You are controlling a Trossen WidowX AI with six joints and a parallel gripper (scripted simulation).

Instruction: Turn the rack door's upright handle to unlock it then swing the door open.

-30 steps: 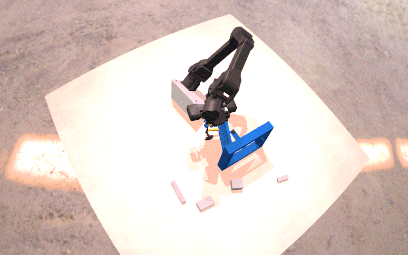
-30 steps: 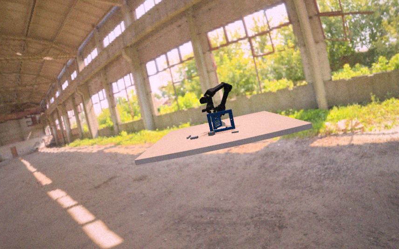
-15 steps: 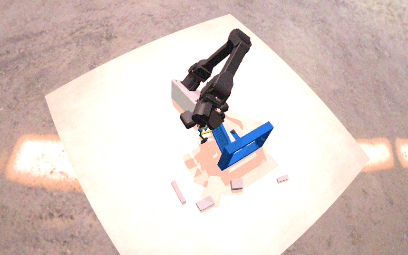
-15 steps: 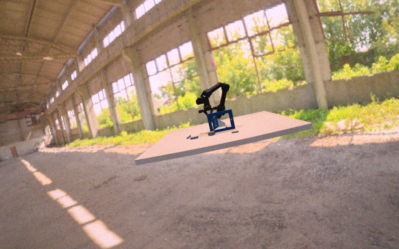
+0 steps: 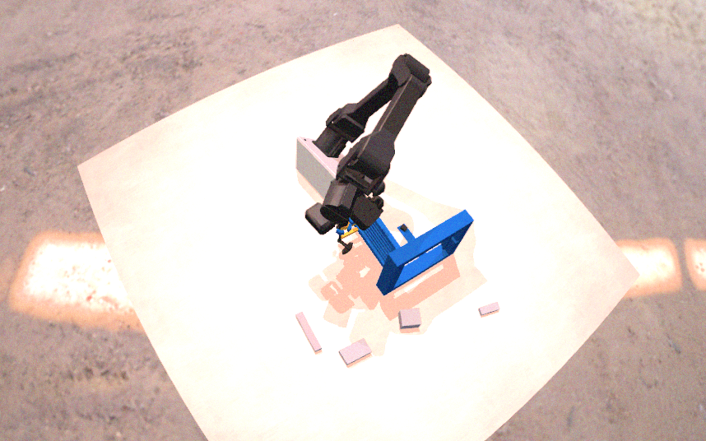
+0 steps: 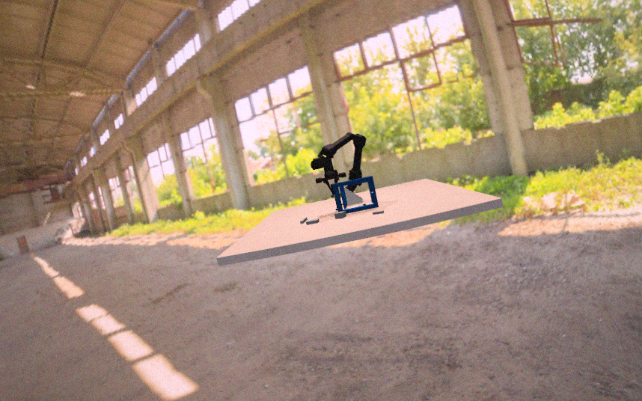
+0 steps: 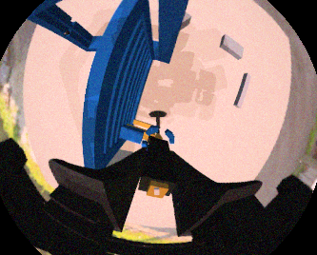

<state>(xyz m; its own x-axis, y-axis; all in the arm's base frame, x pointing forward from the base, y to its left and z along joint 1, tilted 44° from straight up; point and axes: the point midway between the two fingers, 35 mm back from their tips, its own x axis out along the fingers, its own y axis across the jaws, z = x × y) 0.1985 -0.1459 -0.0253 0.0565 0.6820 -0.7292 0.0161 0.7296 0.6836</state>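
Note:
The blue frame (image 5: 432, 236) (image 6: 375, 193) (image 7: 171, 29) stands on the table. Its blue slatted door (image 5: 378, 239) (image 7: 94, 109) stands out from it at roughly a right angle; the exact angle cannot be told. My gripper (image 5: 345, 224) (image 7: 157, 151) is shut on the handle at the door's free edge, beside the door's outer face. The handle's dark stem and round end (image 5: 346, 248) (image 7: 158, 114) stick out past the fingertips. A small orange bar (image 5: 349, 233) (image 7: 143, 124) lies between handle and door. The wrist and fingers hide much of the grip and the handle's turn.
Several loose grey blocks lie beyond the frame, among them a long one (image 5: 308, 331) (image 7: 242, 90), a flat one (image 5: 355, 352) (image 7: 231, 47) and a cube-like one (image 5: 409, 317) (image 6: 340, 215). A grey upright plate (image 5: 314, 167) stands by the arm's base.

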